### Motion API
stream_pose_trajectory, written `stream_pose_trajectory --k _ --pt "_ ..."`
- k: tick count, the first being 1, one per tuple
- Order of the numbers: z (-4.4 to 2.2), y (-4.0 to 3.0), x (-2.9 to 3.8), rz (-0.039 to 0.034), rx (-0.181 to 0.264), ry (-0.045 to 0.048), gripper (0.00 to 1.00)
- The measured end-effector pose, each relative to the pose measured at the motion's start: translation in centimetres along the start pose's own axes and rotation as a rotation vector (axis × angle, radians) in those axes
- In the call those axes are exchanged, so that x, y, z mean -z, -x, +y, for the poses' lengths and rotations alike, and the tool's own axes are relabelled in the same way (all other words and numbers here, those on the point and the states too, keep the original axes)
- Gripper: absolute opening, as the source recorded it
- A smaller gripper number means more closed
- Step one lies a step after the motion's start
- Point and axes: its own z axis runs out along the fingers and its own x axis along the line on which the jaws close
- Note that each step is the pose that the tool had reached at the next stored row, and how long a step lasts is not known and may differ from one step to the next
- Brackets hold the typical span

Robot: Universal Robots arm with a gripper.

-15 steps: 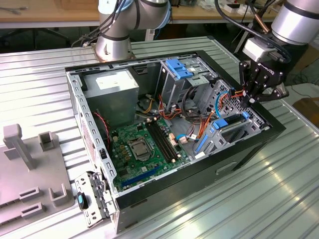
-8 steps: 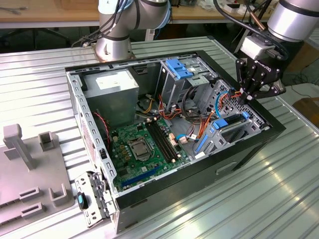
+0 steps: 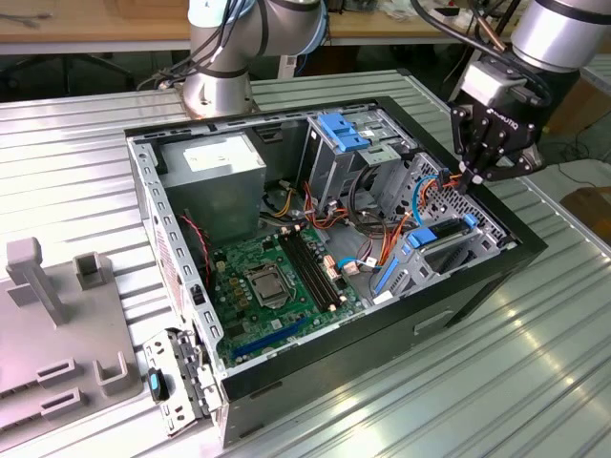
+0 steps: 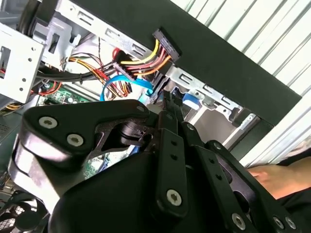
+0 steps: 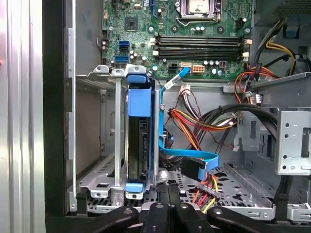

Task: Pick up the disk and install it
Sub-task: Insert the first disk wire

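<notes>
The gripper (image 3: 467, 181) hangs over the edge of the open case (image 3: 477, 286) on the exterior view's right, just above the drive cage (image 3: 449, 258); its fingers are pressed together tip to tip, and both wrist views show nothing between them.

The disk (image 5: 138, 141) stands on edge inside that cage, grey body framed by its blue carrier, with the curved handle at the end nearer the motherboard (image 5: 194, 29); it looks to be in its slot, though I cannot tell whether it is pushed fully home.

What matters is the offset; in the first wrist view the fingertips (image 5: 162, 196) are close to the near end of the disk but not on it, standing just beside it on the side of the blue data cable (image 5: 187, 158); the tips line up with the gap next to the carrier, not with the carrier itself.

The disk's long axis runs away from the fingers, from the case wall toward the motherboard; its thin edge faces the gripper, so any contact would come on that narrow end, not on a flat face.
</notes>
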Motion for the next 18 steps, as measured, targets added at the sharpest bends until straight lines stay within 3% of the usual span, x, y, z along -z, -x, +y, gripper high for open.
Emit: stream_pose_trajectory --k 3,6,10,18 --pt "-0.05 0.17 0.0 -0.0022 0.032 -0.0014 0.11" --pt "-0.06 0.2 0.01 -0.0078 0.12 -0.0052 0.11" --pt "-0.06 0.2 0.0 -0.013 0.196 -0.0085 0.11" --pt "-0.06 0.2 0.0 -0.0261 0.393 -0.017 0.11"
